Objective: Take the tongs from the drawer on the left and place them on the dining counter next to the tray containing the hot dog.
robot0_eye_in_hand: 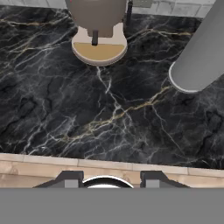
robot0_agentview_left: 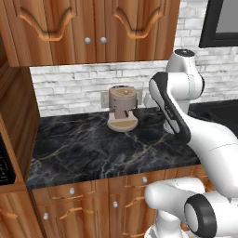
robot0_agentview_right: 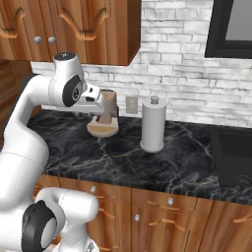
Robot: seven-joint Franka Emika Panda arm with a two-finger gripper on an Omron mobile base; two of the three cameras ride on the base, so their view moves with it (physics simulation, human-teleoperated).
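Veined black marble counter [robot0_eye_in_hand: 109, 118], round tan grinder [robot0_eye_in_hand: 99, 30], grey cylinder [robot0_eye_in_hand: 201, 52]

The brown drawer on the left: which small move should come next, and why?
Probably lower the gripper to the round silver knob of the shallow brown wood drawer: it is shut, and the open gripper hovers just in front of the black marble counter's edge.

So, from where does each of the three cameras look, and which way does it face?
Left base view: behind the arm, left, facing the black counter and coffee grinder.
Right base view: behind-right; same grinder, paper-towel roll, arm.
Hand view: above the counter edge, looking down; fingers at bottom.
All share the grinder.
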